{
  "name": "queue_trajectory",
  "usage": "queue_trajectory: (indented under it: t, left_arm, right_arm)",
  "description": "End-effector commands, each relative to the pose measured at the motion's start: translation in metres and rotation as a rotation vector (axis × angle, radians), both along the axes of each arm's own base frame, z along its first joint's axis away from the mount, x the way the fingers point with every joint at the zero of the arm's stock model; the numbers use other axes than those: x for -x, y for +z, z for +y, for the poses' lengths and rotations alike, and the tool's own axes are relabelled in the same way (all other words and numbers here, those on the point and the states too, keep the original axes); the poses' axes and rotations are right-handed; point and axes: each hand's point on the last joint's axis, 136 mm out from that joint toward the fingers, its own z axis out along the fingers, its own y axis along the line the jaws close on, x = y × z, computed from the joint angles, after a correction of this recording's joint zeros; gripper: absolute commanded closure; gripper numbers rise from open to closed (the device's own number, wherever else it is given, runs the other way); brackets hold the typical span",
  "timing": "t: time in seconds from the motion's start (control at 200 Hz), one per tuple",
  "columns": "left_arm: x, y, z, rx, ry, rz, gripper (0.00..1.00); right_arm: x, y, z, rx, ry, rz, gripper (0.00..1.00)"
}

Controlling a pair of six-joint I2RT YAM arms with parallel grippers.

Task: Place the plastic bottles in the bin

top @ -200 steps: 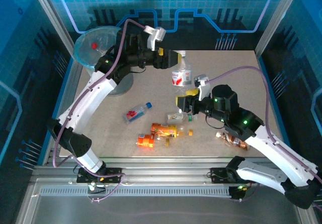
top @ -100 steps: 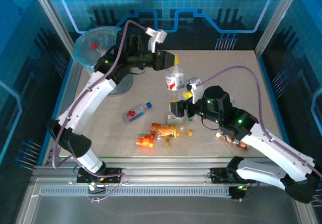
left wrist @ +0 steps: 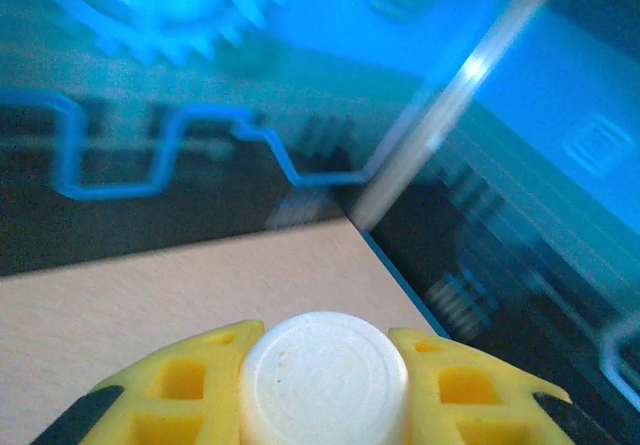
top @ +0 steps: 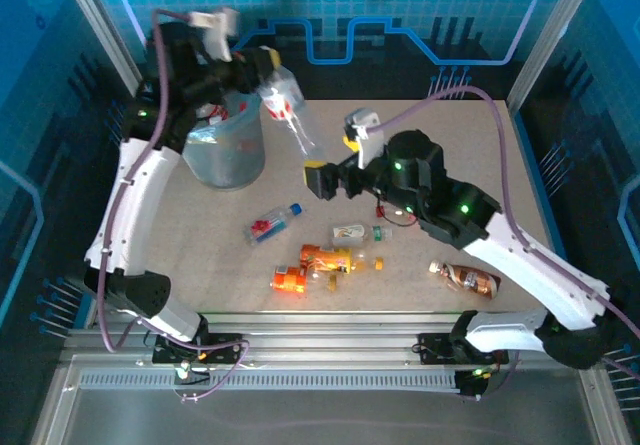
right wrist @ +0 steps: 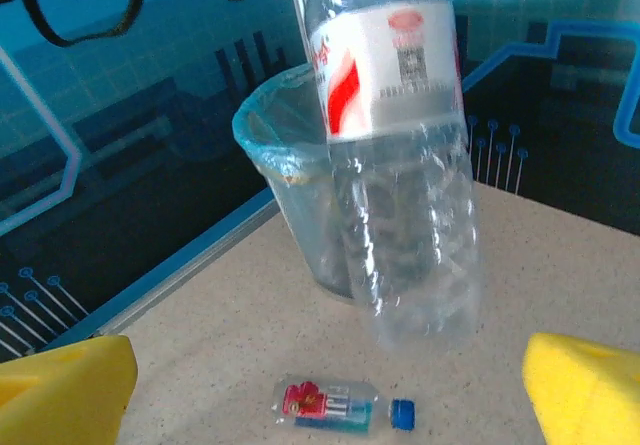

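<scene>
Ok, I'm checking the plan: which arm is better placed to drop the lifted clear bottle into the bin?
Left. The left claw is shut on the clear bottle by its cap, beside the bin; the right claw is open, empty.

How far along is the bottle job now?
Done: something red seems to lie inside the bin. In hand: left gripper holds a clear bottle by its cap near the bin; right gripper open. Left: blue-capped bottle, small clear bottle, two orange bottles, brown bottle on the table.

Clear bottle (right wrist: 398,165) aloft, bin (right wrist: 296,227) behind, blue-cap btl (right wrist: 338,405) below
</scene>
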Motion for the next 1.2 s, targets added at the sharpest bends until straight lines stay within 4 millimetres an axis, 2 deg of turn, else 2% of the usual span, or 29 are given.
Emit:
queue_trajectory:
  t: [0.0,0.145,0.28,0.365,0.435,0.505,0.605,0.825,1.005,1.116,1.196]
  left_arm:
    - [-0.004,0.039,0.053,0.007,0.178,-0.104,0.98]
    - [-0.023,0.058,0.117,-0.070,0.402,-0.193,1.00]
    - [-0.036,0.072,0.169,-0.123,0.598,-0.336,0.98]
    - [-0.047,0.073,0.191,-0.128,0.649,-0.374,0.98]
    - [-0.064,0.063,0.210,-0.142,0.680,-0.348,0.98]
    - [-0.084,0.046,0.227,-0.151,0.704,-0.302,0.99]
    - [-0.113,0.013,0.246,-0.170,0.721,-0.228,0.99]
    - [-0.157,-0.060,0.257,-0.238,0.694,-0.094,0.99]
    - [-0.173,-0.095,0.253,-0.242,0.643,-0.052,0.98]
    - [-0.178,-0.107,0.246,-0.249,0.607,-0.052,0.98]
    - [-0.182,-0.117,0.243,-0.270,0.591,-0.055,0.98]
  right_arm:
    - [-0.013,0.027,0.031,-0.006,0.018,-0.071,0.03]
    - [-0.021,0.052,0.094,0.011,0.108,-0.127,0.06]
    - [-0.016,0.051,0.153,0.053,0.225,-0.157,0.07]
    - [-0.011,0.046,0.178,0.089,0.267,-0.171,0.07]
    - [-0.011,0.039,0.188,0.134,0.272,-0.182,0.07]
    - [-0.015,0.029,0.191,0.173,0.260,-0.175,0.07]
    - [-0.020,0.015,0.184,0.232,0.239,-0.157,0.06]
    - [-0.031,-0.012,0.147,0.276,0.183,-0.069,0.05]
    - [-0.058,-0.028,0.114,0.242,0.088,0.018,0.06]
    - [-0.077,-0.035,0.108,0.244,0.060,0.071,0.09]
    - [-0.093,-0.039,0.111,0.254,0.045,0.101,0.09]
